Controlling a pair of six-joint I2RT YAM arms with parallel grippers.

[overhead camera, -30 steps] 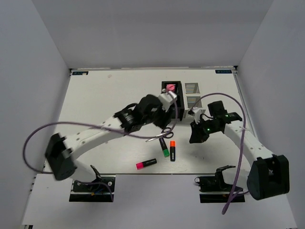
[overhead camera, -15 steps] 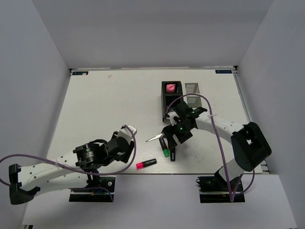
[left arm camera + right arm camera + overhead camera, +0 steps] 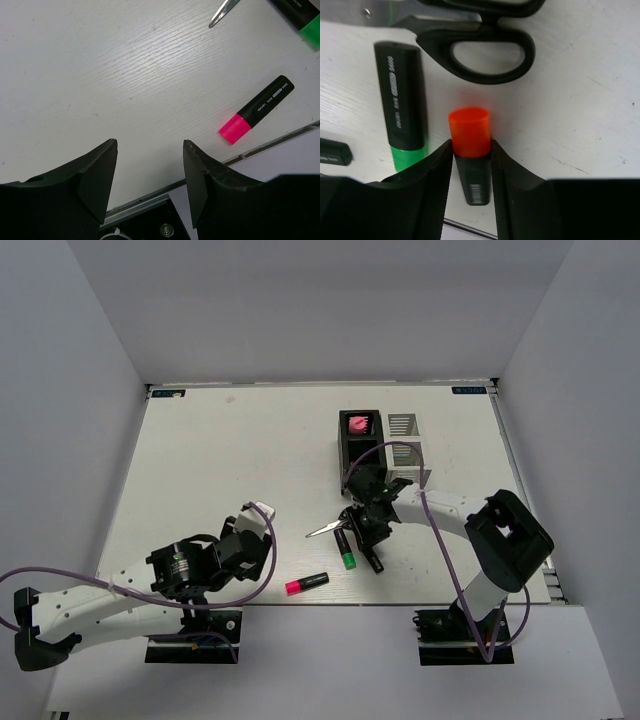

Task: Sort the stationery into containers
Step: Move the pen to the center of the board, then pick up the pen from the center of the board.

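Soft, even light fills the white counter, and the shadows on it are faint. In the right wrist view the orange highlighter looks a little fuzzy, while the scissors just above it look sharper.

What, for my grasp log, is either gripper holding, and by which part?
The right gripper clamps the orange highlighter where cap meets body; the left gripper is open, holding nothing.

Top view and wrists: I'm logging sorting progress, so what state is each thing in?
Orange highlighter: capped, held tilted.
Right fingers: closed on orange highlighter.
Left fingers: open, empty.
Green highlighter: capped, lying loose.
Pink highlighter: capped, lying loose.
Scissors: closed, lying flat.
Black organizer: upright, pink item inside.
White organizer: upright.
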